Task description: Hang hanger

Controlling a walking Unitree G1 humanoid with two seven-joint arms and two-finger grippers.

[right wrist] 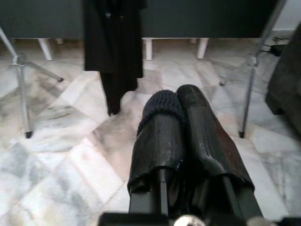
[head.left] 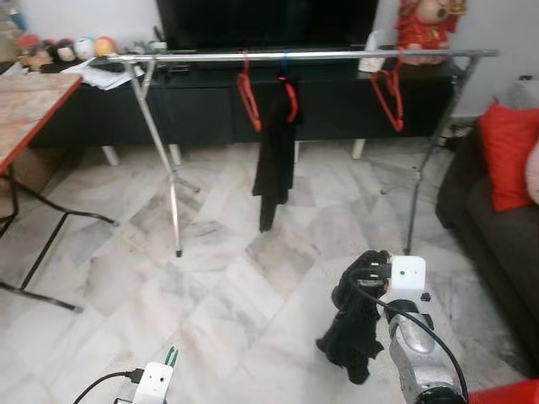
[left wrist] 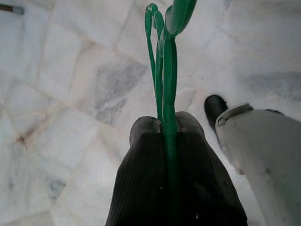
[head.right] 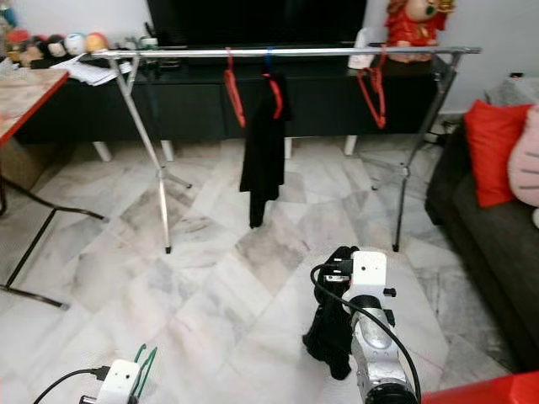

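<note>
A green hanger [left wrist: 162,70] is pinched between my left gripper's [left wrist: 164,125] black fingers, low at my left over the marble floor; its green wire [head.left: 172,355] pokes up beside the wrist. My right gripper [right wrist: 181,96] is shut on a black garment [head.left: 349,332] that dangles from it ahead of me on the right. Across the room stands a silver clothes rail [head.left: 303,55]. Two bare red hangers [head.left: 248,97] [head.left: 389,97] hang from it, and between them a black garment [head.left: 276,151] hangs on another red hanger.
The rail's tripod legs [head.left: 173,210] [head.left: 413,210] splay onto the floor. A folding table [head.left: 25,101] stands at the left. At the right is a dark sofa [head.left: 497,227] with a red cushion [head.left: 509,151]. A low black TV cabinet [head.left: 202,109] runs behind the rail.
</note>
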